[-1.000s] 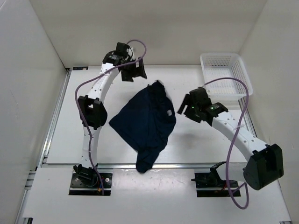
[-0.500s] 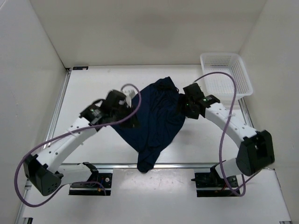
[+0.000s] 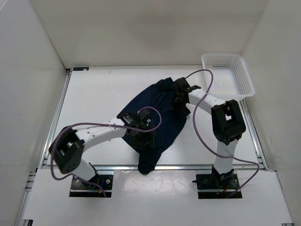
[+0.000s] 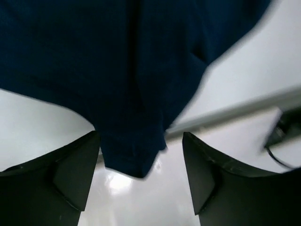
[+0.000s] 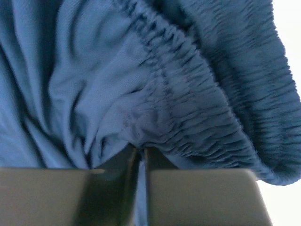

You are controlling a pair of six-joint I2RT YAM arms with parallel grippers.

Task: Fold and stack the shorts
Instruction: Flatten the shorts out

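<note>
Your shorts (image 5: 94, 94) were soft, matt knit cloth, waistband ribbed and gathered. Table (image 3: 94, 101) looked smooth, slightly glossy white; basket (image 3: 225, 70) was white plastic mesh.

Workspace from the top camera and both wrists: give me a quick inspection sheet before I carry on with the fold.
Surface: white flat table, shorts lying mid-table.
Job's things: dark navy soft fabric shorts, crumpled, not folded, one end draped over the near metal rail.
Clutter: white plastic mesh basket at far right corner, nothing seen inside.
Claws: left claw open above the shorts' near end; right claw pinching the elastic waistband.
Cables: purple cables loop off both arms, the left one over the shorts.
Surroundings: plain white walls; nothing else seen.
</note>
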